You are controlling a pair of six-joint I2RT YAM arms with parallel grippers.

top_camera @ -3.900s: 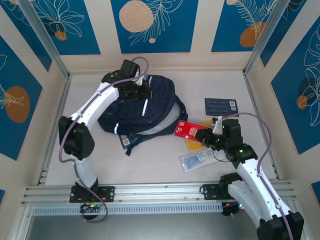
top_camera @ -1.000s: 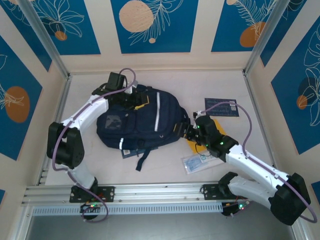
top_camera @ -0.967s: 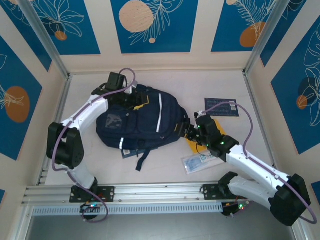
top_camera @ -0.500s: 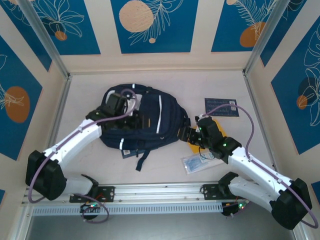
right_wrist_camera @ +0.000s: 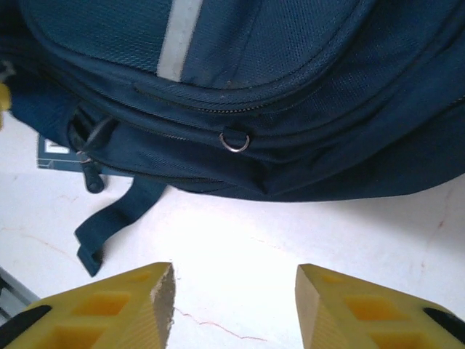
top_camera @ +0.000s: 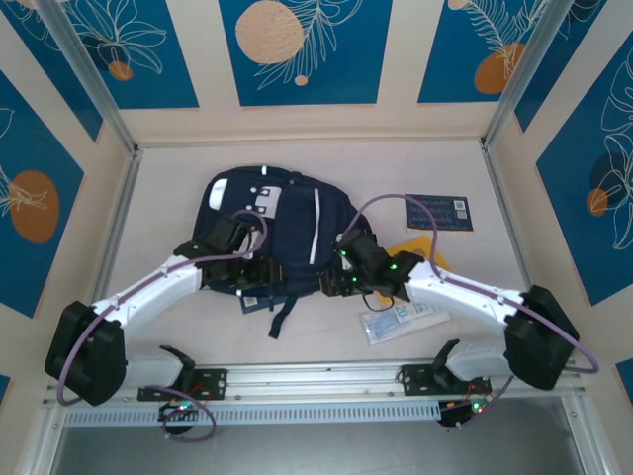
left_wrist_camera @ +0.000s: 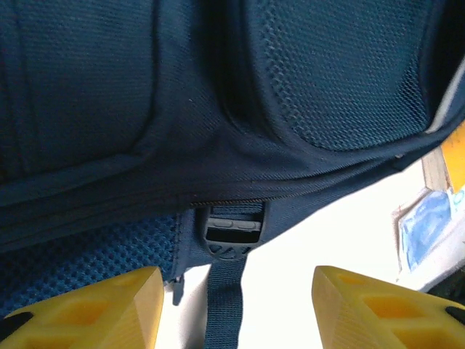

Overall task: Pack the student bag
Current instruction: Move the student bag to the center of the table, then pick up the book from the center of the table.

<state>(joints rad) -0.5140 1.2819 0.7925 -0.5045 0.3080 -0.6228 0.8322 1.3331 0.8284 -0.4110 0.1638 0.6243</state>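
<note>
Left gripper (left_wrist_camera: pixel 236 291) and right gripper (right_wrist_camera: pixel 236 287), both half open and empty beside the student bag (top_camera: pixel 282 213), could pinch loose fabric and drag it askew.

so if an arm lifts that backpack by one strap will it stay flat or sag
Likely sags: the student bag is soft, creased fabric, lying slumped. Its loose strap would probably dangle and drag. Pushed, it may bunch up rather than slide.
</note>
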